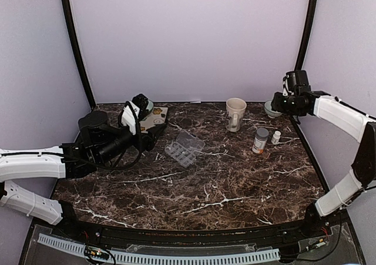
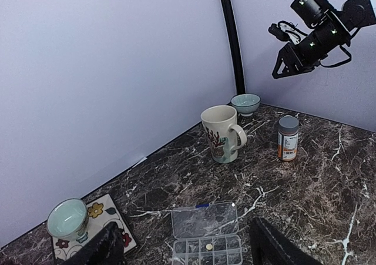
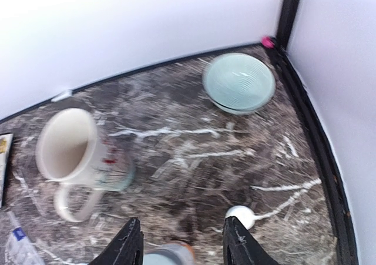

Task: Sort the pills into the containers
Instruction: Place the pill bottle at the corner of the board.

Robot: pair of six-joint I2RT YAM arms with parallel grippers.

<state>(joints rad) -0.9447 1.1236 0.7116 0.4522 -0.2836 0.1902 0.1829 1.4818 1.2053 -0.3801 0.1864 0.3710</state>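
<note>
White arms, black joints, cables, black-fingered left gripper.

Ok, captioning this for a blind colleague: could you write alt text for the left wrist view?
A clear pill organizer, lid open, lies on a marble table, framed by the open left claw, one pill in a cell. Behind stand a cream mug, an orange pill bottle and two green bowls, one on a floral coaster; the right arm hangs above.
</note>
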